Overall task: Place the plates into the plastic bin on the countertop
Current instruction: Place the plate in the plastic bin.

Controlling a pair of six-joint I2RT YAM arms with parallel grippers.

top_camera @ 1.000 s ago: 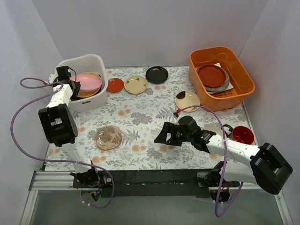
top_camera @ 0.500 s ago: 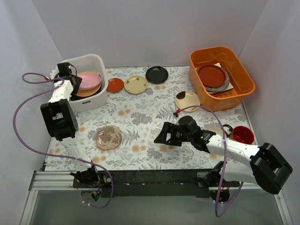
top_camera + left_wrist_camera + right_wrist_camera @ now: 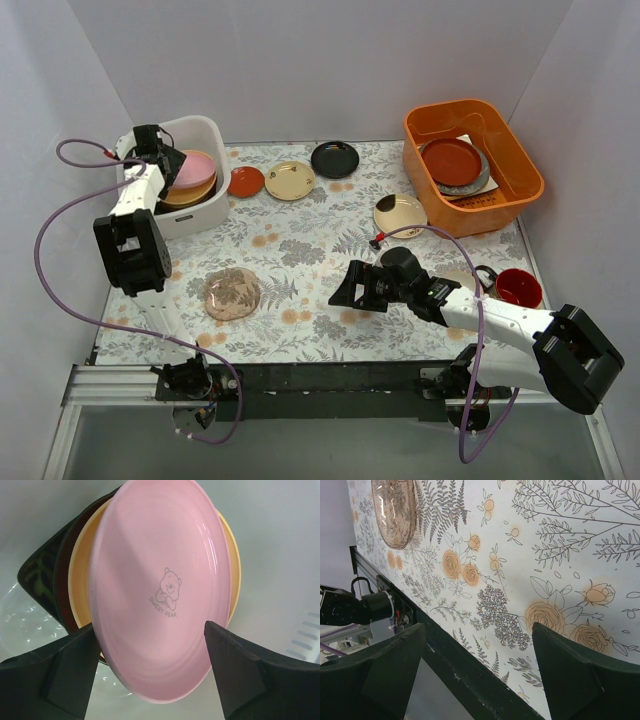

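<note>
The round pink plate (image 3: 160,590) lies face-up on the yellow plate (image 3: 79,580) inside the plastic bin (image 3: 195,216), its bear print facing the left gripper (image 3: 150,627), whose fingers are spread astride its rim. The right gripper (image 3: 479,627) is spread empty outside the bin.

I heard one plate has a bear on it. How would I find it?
Look to the white bin at the countertop's far left corner. Several plates are stacked in it; the pink plate is outermost, over a yellow plate. Only it carries a small bear drawing with the words Sweet Bear.
</note>
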